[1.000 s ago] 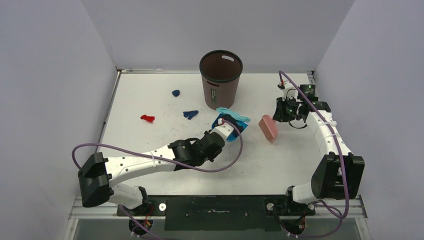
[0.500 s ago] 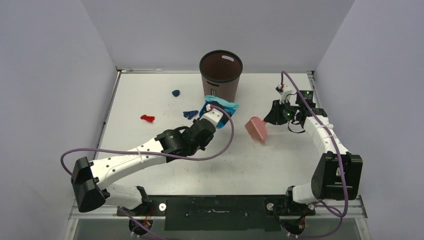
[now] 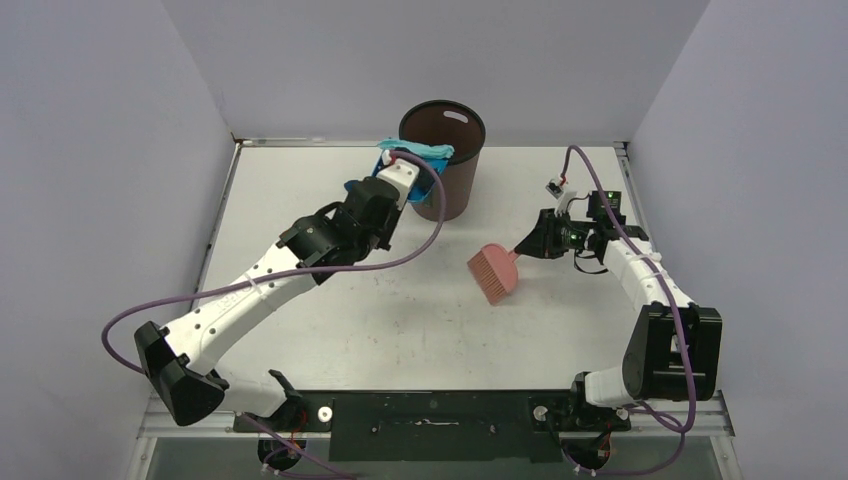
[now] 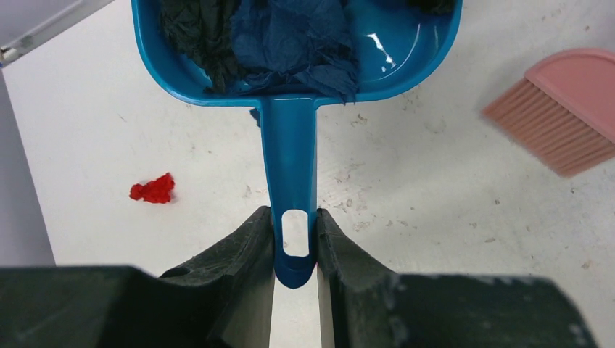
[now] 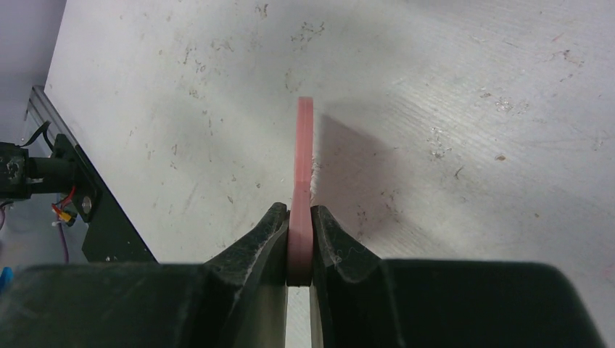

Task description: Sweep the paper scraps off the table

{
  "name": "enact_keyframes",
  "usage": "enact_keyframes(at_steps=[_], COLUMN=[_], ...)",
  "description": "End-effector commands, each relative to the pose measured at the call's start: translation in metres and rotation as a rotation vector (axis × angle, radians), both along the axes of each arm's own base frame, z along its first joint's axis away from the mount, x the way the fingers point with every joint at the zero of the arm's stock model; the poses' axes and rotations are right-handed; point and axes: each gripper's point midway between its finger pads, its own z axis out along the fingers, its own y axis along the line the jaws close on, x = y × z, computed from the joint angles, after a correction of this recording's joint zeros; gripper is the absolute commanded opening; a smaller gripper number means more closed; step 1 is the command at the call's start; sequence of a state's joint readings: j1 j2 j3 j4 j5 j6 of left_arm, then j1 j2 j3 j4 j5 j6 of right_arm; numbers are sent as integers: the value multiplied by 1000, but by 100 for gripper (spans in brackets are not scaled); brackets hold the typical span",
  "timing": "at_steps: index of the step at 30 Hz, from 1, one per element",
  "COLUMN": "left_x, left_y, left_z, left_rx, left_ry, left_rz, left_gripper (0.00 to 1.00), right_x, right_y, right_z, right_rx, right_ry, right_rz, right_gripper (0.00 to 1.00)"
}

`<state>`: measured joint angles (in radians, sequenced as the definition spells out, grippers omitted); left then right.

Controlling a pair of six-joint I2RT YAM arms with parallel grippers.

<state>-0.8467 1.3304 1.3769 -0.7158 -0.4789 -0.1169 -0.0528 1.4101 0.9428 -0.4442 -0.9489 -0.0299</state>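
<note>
The left gripper (image 4: 295, 225) clamped the dustpan (image 4: 413, 51) by its handle, holding the dark paper scraps (image 4: 290, 40) at the rim of the bin (image 3: 447, 185), probably for tipping, while the right gripper (image 5: 299, 221) pinched the pink brush (image 5: 304, 145) idle to the right of the bin and a red scrap (image 4: 152, 190) lay on the table (image 4: 435, 217).

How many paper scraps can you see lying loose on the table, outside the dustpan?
2: a red scrap on the table, left of the dustpan handle in the left wrist view, and a dark blue one partly showing under the dustpan's edge by the handle. More may be hidden under the dustpan.
</note>
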Motion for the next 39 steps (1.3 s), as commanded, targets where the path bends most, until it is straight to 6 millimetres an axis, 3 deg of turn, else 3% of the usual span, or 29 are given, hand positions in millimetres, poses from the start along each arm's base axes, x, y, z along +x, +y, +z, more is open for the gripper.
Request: enact_keyframes(at_steps=[1, 17, 29, 39], left_x=[21, 107, 136, 159], left_y=[-2, -7, -6, 21], left_z=[26, 57, 71, 92], left_rx=[7, 104, 242, 492], left_ry=[-29, -110, -154, -262], left_rz=[-28, 29, 43, 115], left_gripper=[0, 0, 0, 0], right_x=[-1, -17, -19, -19], right_y=[7, 6, 4, 3], right_z=[21, 38, 36, 34], right_rx=[47, 95, 104, 111], right_ry=[-92, -130, -121, -109], right_rz=[37, 48, 55, 52], right_gripper=[5, 5, 5, 5])
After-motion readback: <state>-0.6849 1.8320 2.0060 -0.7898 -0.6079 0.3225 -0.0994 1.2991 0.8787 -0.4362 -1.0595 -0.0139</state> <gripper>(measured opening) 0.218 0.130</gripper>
